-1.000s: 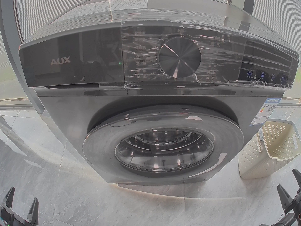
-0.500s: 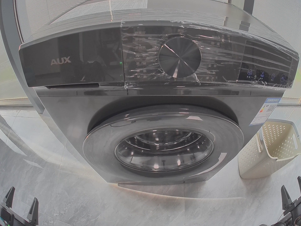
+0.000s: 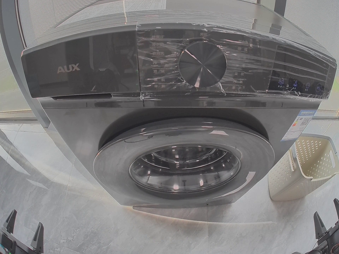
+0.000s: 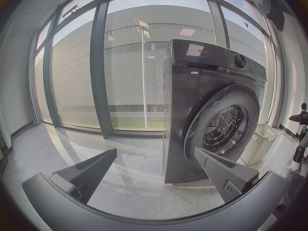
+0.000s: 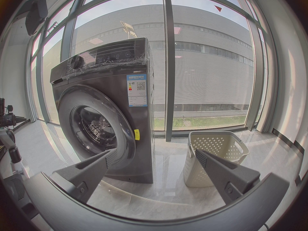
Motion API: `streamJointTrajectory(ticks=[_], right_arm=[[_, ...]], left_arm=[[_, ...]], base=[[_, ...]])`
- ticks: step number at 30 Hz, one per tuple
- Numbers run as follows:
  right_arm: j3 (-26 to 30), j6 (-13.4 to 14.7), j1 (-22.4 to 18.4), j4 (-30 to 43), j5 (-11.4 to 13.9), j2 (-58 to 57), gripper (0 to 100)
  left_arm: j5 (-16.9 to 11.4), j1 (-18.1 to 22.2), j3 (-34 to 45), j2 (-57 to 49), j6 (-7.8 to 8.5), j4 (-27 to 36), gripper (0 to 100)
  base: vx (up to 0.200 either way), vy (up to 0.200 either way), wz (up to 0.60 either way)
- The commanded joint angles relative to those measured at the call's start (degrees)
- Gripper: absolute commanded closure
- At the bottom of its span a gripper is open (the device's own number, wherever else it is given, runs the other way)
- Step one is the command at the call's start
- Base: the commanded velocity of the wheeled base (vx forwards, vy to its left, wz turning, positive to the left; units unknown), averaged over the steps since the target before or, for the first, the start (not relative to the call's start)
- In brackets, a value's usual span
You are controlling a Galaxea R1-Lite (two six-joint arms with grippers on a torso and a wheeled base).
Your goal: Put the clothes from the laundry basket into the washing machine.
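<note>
The grey front-loading washing machine [image 3: 169,124] stands straight ahead, its round glass door [image 3: 183,163] shut. A cream perforated laundry basket [image 3: 307,166] sits on the floor to the machine's right; in the right wrist view the basket [image 5: 215,154] shows bare inner walls. My left gripper [image 3: 24,226] is low at the near left, open and holding nothing. My right gripper [image 3: 326,212] is low at the near right, in front of the basket, and is also open and holding nothing. Both wrist views show wide-spread fingers [image 4: 231,174] [image 5: 224,170].
The floor [image 3: 70,201] is pale glossy tile, with free room in front of the machine and to its left. Floor-to-ceiling windows [image 5: 208,64] stand behind the machine and the basket. A control panel with a dial [image 3: 202,64] under plastic wrap tops the machine.
In the head view my right gripper has sunk a little lower, toward the bottom right corner. The left gripper, the machine and the basket have not moved.
</note>
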Motion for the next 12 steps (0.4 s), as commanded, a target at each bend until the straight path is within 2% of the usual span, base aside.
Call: streamJointTrajectory(ticks=[1,12], right_arm=[[1.0,0.1,0.0,-0.1,-0.1,-0.7,0],[1.0,-0.1,0.0,0.0,0.0,-0.7,0]], left_arm=[[0.0,0.0,1.0,-0.9,0.19,0.0,0],[0.0,0.0,1.0,-0.9,0.19,0.0,0]], base=[[0.0,0.0,0.0],[0.0,0.0,0.0]])
